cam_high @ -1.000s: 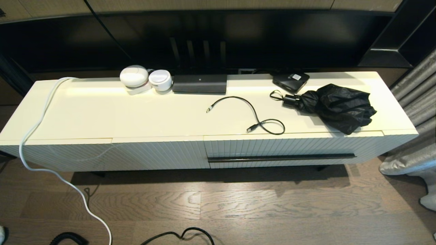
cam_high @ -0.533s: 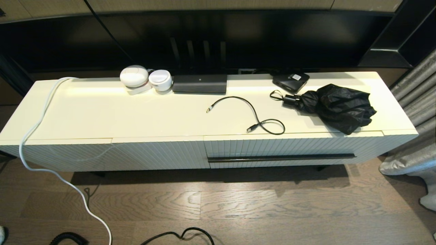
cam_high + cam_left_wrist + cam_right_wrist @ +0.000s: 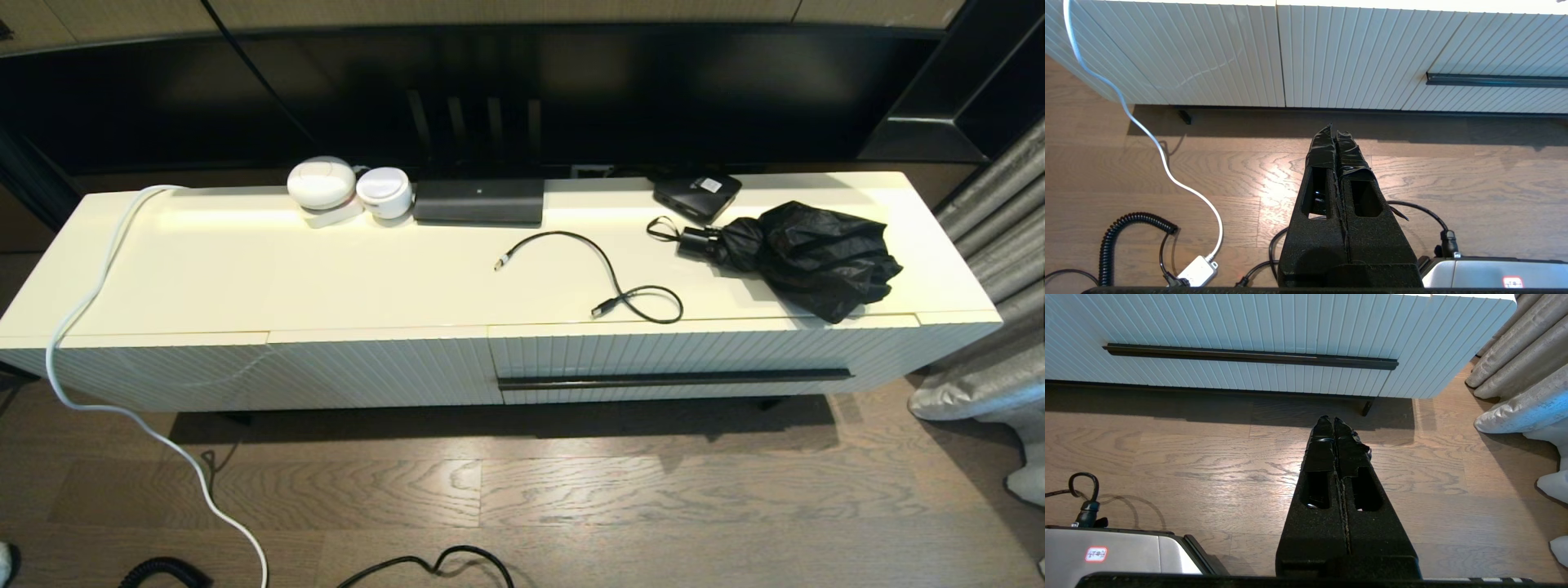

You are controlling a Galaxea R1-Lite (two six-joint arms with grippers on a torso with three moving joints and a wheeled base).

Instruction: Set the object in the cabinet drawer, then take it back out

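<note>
Oak floor (image 3: 571, 490) beneath cream cabinet (image 3: 326, 278)

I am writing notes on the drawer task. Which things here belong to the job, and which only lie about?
Belong to the job:
- cabinet drawer, closed, with black bar handle
- right gripper, shut, over the floor
- left gripper, shut, parked

The object is not yet clear.

Lying on the cabinet top:
- black cable
- folded umbrella
- white round devices
- black box

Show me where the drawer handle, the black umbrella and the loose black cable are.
drawer handle (image 3: 675, 379), head view, middle of the black bar.
black umbrella (image 3: 812, 257), head view, middle of the folded canopy.
black cable (image 3: 608, 269), head view, middle of its curve.
</note>
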